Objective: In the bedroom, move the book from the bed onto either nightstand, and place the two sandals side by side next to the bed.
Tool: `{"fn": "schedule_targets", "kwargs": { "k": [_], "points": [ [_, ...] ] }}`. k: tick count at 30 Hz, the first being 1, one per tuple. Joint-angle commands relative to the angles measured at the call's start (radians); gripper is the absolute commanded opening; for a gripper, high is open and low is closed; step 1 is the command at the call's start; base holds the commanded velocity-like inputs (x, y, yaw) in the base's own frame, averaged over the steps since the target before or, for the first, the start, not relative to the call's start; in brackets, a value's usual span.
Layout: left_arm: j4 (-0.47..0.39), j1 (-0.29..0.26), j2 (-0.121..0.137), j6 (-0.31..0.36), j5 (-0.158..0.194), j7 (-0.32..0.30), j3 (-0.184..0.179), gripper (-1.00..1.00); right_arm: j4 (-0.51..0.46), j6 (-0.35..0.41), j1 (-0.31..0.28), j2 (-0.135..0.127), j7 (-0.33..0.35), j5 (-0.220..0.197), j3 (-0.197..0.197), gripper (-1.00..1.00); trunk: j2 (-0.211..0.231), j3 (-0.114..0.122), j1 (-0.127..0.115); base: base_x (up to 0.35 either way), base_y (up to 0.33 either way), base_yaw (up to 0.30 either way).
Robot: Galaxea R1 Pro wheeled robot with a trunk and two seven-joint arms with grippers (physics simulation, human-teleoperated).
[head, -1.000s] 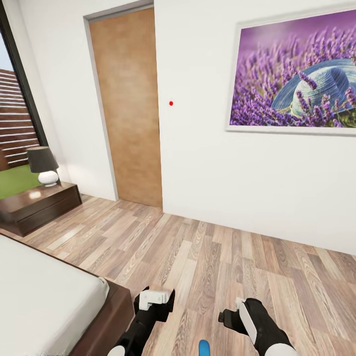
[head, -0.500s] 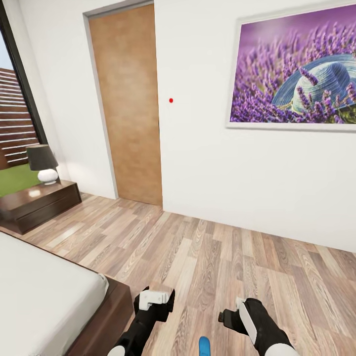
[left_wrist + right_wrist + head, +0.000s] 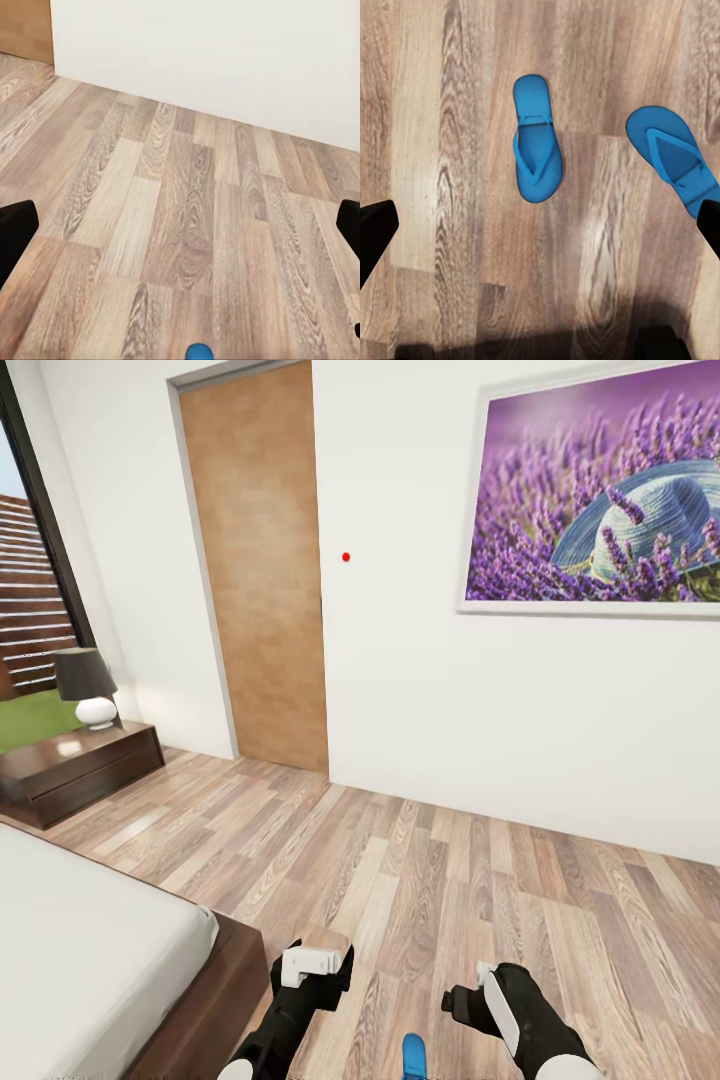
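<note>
wood-plank floor [image 3: 450,880], glossy wood nightstand [image 3: 80,765]

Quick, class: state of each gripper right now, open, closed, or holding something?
Left gripper: open, holding nothing; bare floor between its fingertips.
Right gripper: open, holding nothing; both sandals lie on the floor below it.

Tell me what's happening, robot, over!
Left gripper open, empty. Right gripper open, empty, above two blue sandals lying apart on the floor. Bed on my left. Book unseen. Nothing blocking.
</note>
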Motion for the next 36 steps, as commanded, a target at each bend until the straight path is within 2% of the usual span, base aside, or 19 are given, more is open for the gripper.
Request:
{"fn": "schedule_targets", "kwargs": {
  "k": [1, 36],
  "points": [
    [-0.002, 0.000, 0.000, 0.006, 0.007, 0.001, 0.000, 1.00, -0.002, 0.004, -0.001, 0.001, -0.004, -0.003, -0.004, 1.00, -0.008, -0.004, 0.004, 0.000, 0.000, 0.000],
    [0.000, 0.000, 0.000, 0.006, 0.007, 0.000, 0.000, 1.00, -0.002, 0.004, -0.001, 0.002, -0.004, -0.002, -0.004, 1.00, -0.253, -0.114, 0.138, 0.000, 0.000, 0.000]
  ]
}}
